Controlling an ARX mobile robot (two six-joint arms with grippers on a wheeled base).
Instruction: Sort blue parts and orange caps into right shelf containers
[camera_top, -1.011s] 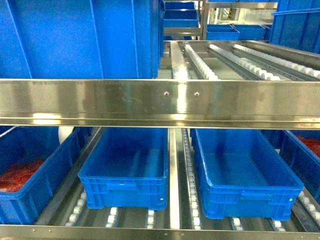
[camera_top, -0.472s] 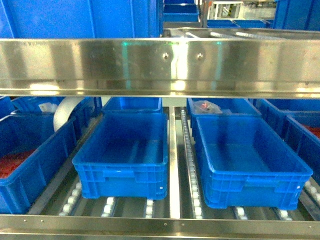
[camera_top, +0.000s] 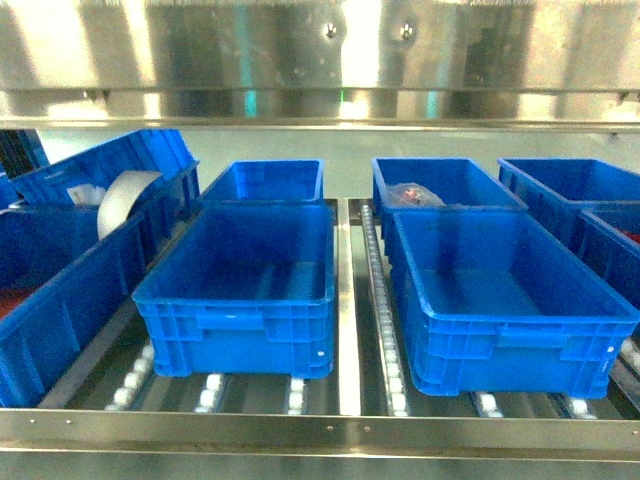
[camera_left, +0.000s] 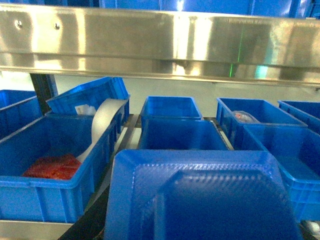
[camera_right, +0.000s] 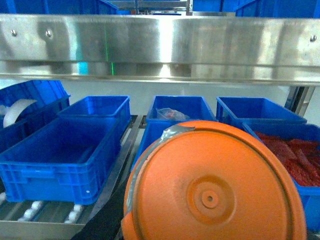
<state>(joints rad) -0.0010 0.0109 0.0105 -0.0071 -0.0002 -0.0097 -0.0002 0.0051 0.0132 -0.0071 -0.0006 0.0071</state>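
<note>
Shelf: the shiny stainless-steel rack (camera_top: 340, 50) with sloped tracks of small white rollers (camera_top: 377, 262) fills the head view; its upper front beam crosses the top.
Containers: large bright blue rectangular plastic bins sit on the lower tier, open side up, with their long axes running back along the tracks. The front left bin (camera_top: 235, 325) and front right bin (camera_top: 520, 345) look empty.
Other bins: the far-left one holds red material (camera_left: 52, 167), and a white tape roll (camera_top: 125, 195) leans beside it. A rear bin holds a clear bagged item (camera_top: 410, 192).
Orange cap: a round orange plastic cap (camera_right: 215, 190) sits close under the right wrist camera, in front of the shelf. Its flat face is turned to the lens, and being round it has no long axis.
Blue part: a bright blue blocky plastic piece (camera_left: 200, 195) sits close under the left wrist camera, its wider side across the view. We see no knob.
Claws: no finger shows in any view, so we cannot tell how wide either stands, but each probably holds something.
Step in hand: we judge it to be the approach to the right-hand bins.
Doing it well: we should pass under the beam, clear the near rim, keep one kind to each bin, and release low.
</note>
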